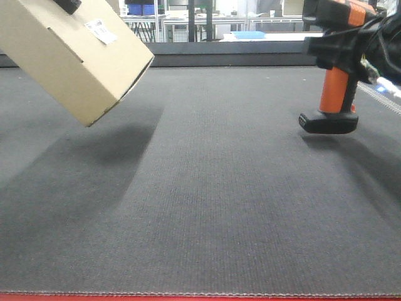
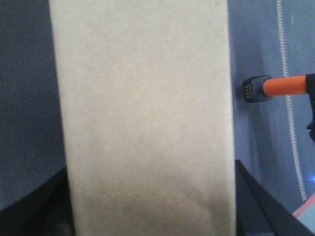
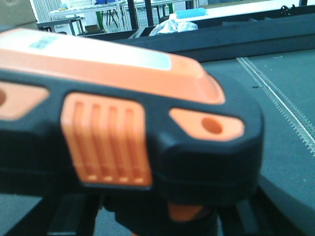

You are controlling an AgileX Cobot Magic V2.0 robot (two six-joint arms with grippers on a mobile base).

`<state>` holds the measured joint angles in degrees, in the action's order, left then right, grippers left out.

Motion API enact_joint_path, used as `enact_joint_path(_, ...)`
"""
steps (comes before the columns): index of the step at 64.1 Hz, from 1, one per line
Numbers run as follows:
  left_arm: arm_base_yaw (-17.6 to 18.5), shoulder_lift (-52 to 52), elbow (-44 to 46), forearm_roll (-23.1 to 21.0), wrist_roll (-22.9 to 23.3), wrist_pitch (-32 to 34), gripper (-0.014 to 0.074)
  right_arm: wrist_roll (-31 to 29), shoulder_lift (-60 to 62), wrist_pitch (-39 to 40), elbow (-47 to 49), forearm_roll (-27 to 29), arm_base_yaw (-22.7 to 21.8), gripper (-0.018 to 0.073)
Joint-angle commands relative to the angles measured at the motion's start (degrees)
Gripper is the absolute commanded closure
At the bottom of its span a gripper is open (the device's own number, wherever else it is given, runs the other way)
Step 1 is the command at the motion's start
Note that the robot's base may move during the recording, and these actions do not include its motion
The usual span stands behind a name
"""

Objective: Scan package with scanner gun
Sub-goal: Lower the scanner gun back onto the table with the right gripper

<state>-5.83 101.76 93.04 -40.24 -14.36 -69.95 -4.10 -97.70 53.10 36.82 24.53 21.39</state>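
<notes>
The package (image 1: 69, 56), a plain tan cardboard box with a small white label (image 1: 101, 31) on its upper face, hangs tilted above the mat at the top left. My left gripper (image 2: 150, 216) is shut on it; the box fills the left wrist view (image 2: 142, 108), with a dark finger (image 2: 261, 206) at its side. At the far right the scanner gun (image 1: 335, 88) stands upright, its flat black foot (image 1: 328, 122) at or just above the mat. My right gripper (image 1: 341, 50) is shut on the handle just below its black and orange head (image 3: 133, 128). Its orange handle (image 2: 288, 85) shows in the left wrist view.
A dark grey woven mat (image 1: 213, 200) covers the table, with a red strip (image 1: 200, 297) at the front edge and a raised black rim (image 1: 232, 59) at the back. A white stitched line (image 3: 280, 103) runs along the right side. Shelving and a blue tray (image 1: 247, 34) stand beyond.
</notes>
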Motion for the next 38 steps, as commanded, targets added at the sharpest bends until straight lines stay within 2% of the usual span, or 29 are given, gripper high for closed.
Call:
enact_joint_path(1, 0.2, -0.4, 0.3, -1.5, 0.1, 0.0, 0.0708, 0.1, -0.6, 4.4, 0.7, -0.9, -0.3, 0.0721)
enact_joint_path(38, 0.2, -0.4, 0.3, -1.5, 0.1, 0.0, 0.0708, 0.1, -1.6, 3.9, 0.7, -0.9, -0.3, 0.0721)
